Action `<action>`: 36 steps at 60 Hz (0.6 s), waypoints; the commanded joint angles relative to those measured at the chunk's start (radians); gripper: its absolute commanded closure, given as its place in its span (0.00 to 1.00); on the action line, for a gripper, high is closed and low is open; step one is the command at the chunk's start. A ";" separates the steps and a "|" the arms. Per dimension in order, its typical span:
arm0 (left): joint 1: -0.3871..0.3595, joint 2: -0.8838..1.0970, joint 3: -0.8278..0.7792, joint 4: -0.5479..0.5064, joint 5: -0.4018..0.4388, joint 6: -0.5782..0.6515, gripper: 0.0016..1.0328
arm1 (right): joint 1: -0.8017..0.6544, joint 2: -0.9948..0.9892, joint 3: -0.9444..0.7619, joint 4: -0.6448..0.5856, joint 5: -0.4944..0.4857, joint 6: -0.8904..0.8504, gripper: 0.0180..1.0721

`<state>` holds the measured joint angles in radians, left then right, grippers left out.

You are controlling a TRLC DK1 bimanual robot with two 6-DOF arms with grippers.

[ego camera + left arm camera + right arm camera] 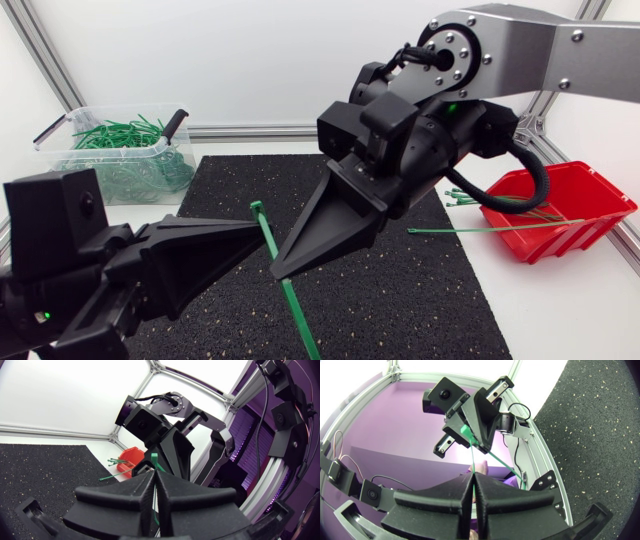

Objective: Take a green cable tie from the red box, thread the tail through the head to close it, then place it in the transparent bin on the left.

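Observation:
A green cable tie [297,310] hangs straight and slanted above the black mat. My left gripper [262,228] is shut on it just below its head, which pokes up past the fingertips [154,459]. My right gripper [279,272] is shut too, its tip right at the strap a little further down; the frames do not show whether it pinches it. In the right wrist view the tie [495,458] runs from the left gripper [472,442] past my right gripper [472,475]. The red box [575,200] sits at the right, the transparent bin [120,150] at the far left.
The bin holds a heap of green ties. Another tie [495,229] sticks out over the red box's near wall towards the black mat [400,300]. Both arms crowd the middle, above the mat.

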<state>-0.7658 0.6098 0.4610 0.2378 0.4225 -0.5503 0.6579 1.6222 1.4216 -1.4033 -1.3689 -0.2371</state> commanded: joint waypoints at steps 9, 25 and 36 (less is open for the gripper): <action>0.000 0.011 0.025 0.021 0.019 -0.022 0.96 | -0.009 0.016 0.033 -0.020 -0.007 -0.018 0.95; 0.006 0.018 0.025 0.023 0.021 -0.022 0.96 | -0.003 0.004 0.034 -0.025 -0.009 -0.019 0.95; 0.011 0.021 0.024 0.024 0.021 -0.020 0.96 | -0.003 -0.002 0.031 -0.039 -0.009 -0.033 0.95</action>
<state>-0.7620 0.6228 0.4610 0.2447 0.4339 -0.5503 0.6579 1.6222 1.4345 -1.4178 -1.3685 -0.2436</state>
